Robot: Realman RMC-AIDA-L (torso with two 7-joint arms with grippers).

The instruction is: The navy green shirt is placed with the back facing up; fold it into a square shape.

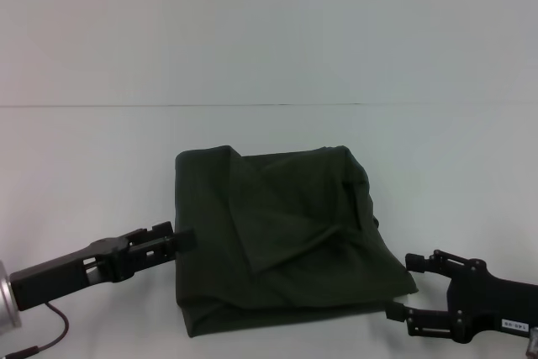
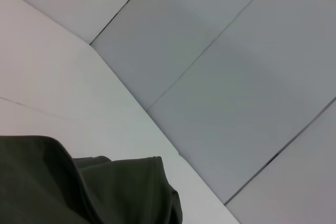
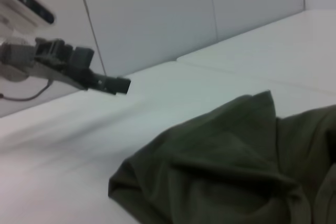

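Head view shows the white surface (image 1: pixel 269 48) carrying the navy green shirt (image 1: pixel 286 237) at its near middle, already folded to a rough square, slightly longer side-to-side, with loose flaps creased diagonally on top. The left gripper (image 1: pixel 187 240) touches the shirt's left edge, fingers seemingly clenched. The right gripper (image 1: pixel 402 287) sits beside the near right corner, fingers released, probably tidying.

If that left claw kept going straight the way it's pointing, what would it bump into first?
Most likely the navy green shirt. The left gripper points at the folded bundle's left edge, its tip right beside the cloth; whether they touch is unclear.
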